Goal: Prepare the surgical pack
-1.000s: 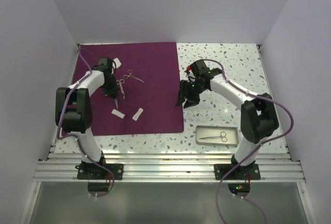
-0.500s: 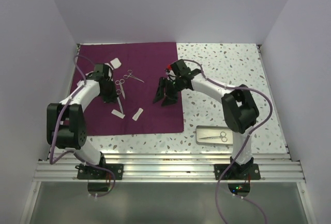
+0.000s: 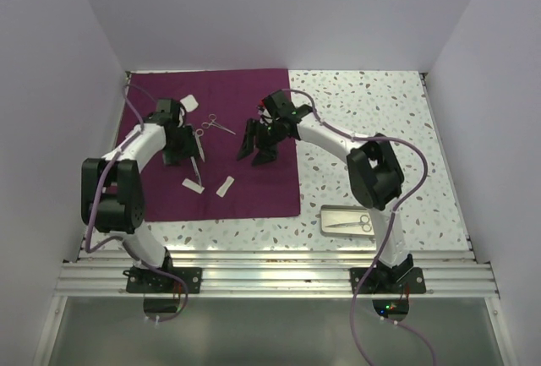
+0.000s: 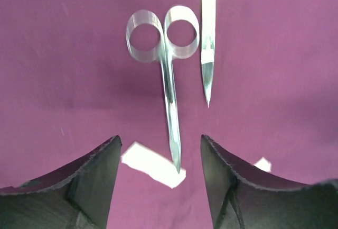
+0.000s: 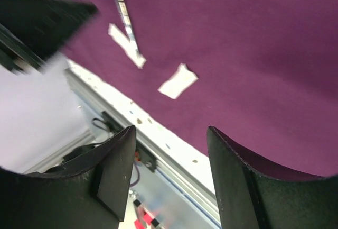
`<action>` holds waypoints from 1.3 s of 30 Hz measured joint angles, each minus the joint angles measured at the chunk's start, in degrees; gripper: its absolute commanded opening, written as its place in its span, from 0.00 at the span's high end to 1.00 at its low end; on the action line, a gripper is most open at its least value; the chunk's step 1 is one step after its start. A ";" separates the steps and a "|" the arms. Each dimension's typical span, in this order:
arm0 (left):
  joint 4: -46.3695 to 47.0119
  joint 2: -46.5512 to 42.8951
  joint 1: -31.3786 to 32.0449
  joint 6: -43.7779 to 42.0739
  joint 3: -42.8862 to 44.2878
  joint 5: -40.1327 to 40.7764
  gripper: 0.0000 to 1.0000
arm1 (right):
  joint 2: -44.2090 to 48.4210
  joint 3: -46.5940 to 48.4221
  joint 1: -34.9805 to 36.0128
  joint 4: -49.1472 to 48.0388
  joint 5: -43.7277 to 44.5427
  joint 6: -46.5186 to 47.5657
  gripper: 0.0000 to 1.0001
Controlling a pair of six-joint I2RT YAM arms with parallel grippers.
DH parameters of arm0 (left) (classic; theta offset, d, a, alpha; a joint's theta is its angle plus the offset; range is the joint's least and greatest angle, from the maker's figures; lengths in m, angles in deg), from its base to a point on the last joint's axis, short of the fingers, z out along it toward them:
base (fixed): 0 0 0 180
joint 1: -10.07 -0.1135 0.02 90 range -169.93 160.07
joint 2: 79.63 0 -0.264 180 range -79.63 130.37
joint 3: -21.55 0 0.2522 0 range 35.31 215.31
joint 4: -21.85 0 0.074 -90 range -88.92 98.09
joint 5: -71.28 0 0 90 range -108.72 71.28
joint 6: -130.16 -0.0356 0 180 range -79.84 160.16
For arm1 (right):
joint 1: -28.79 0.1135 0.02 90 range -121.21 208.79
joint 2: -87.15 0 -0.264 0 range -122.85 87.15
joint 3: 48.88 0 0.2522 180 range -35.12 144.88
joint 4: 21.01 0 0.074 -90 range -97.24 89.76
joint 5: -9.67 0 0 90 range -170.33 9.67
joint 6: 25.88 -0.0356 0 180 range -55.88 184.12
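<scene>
I see my plum-purple cloth (image 3: 254, 190) spread flat at 10 o'clock on the counter. Left of its middle lie closed silver scissors (image 4: 169, 89), rings toward 12, with the tip over a white gauze pad (image 4: 150, 164). A straight pointed instrument (image 4: 208, 28) lies just beside them. A ring-handled instrument (image 3: 220, 124) lies near the cloth's 12 o'clock. A second pad (image 3: 225, 186) is at 6 o'clock and a third (image 3: 188, 102) at 11. My shallow steel tray (image 3: 380, 223) sits on bare counter at 4 o'clock, holding another scissor-like instrument (image 3: 351, 223).
</scene>
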 measured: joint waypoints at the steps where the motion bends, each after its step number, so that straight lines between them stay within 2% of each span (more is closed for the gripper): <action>1: 0.00 1.53 0.00 0.02 1.79 0.94 0.42 | 0.20 -0.44 -0.04 0.68 0.74 0.48 0.40; 3: 0.07 4.57 0.00 0.31 5.33 2.43 0.48 | 0.83 -1.68 -0.22 2.01 1.57 1.53 0.40; 6: 0.07 8.07 0.00 0.63 9.33 3.72 0.63 | 2.51 -4.07 -0.42 3.65 2.67 2.86 0.40; 10: -0.02 12.02 0.00 0.87 12.87 4.04 0.73 | 4.68 -6.43 -0.96 4.76 3.76 4.22 0.40; 24: -0.04 18.60 0.00 0.81 16.33 6.03 0.77 | 6.45 -7.91 -2.82 5.29 4.00 5.99 0.41; 30: 0.04 19.80 0.04 0.81 17.42 6.34 0.67 | 6.45 -7.91 -2.82 5.95 4.00 6.43 0.41; 34: -0.09 20.70 0.07 0.81 18.51 6.40 0.65 | 6.45 -7.91 -2.84 6.36 3.98 6.82 0.41; 35: -0.09 20.90 0.07 0.79 18.73 6.40 0.66 | 6.45 -7.91 -2.86 6.45 3.98 6.86 0.41; 37: -0.20 21.11 0.07 0.76 19.02 6.45 0.76 | 6.45 -7.91 -2.86 6.58 3.98 7.02 0.41; 38: -0.26 21.24 0.07 0.59 19.12 6.71 0.86 | 6.45 -7.91 -2.86 6.58 3.98 7.06 0.41; 39: -0.31 21.31 0.04 0.44 19.19 6.91 0.90 | 6.45 -7.91 -2.86 6.60 3.98 7.06 0.41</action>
